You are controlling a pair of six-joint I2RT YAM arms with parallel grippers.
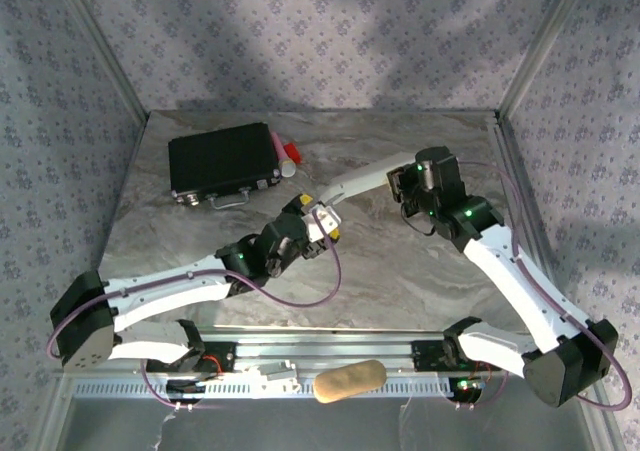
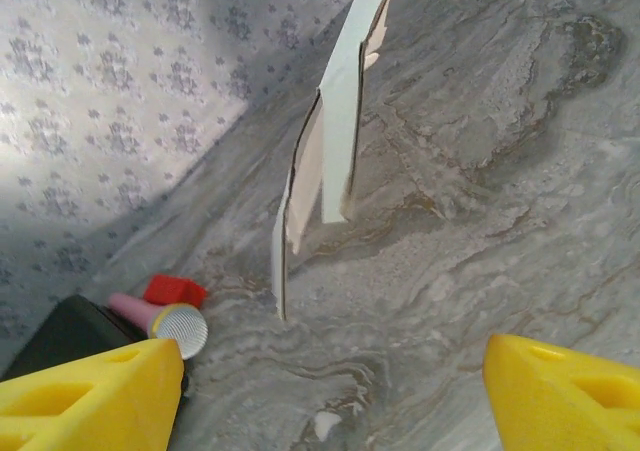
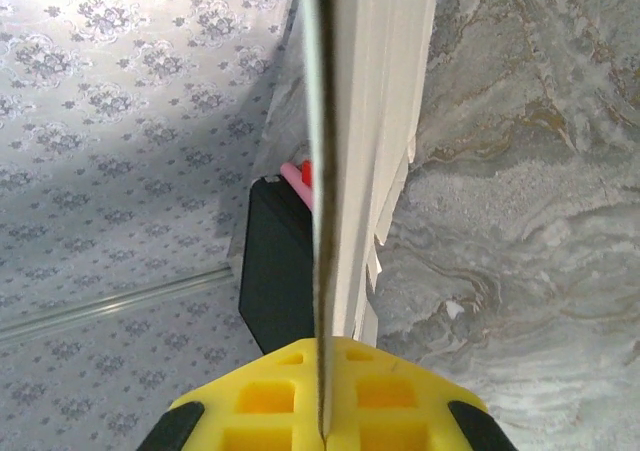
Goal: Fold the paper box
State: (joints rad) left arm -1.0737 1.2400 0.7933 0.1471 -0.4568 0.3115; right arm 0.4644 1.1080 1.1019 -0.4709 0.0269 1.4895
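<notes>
1. White cardboard, the paper box (image 1: 355, 179), is hanging over the middle of the table (image 1: 180, 251). Its long axis is running from the right gripper (image 1: 408, 176) leftward toward my left gripper (image 1: 317, 218).
2. Left wrist: I am seeing the jaws standing apart and empty, and the flaps hanging loose, so most folding is remaining.
3. Right wrist: the fingers are clamping the sheet edge-on, pointing away.

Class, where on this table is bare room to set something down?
Bare table lies between left arm and right arm, and along the far edge behind the paper box. Crowded: the centre, around left gripper, and by the case.
</notes>
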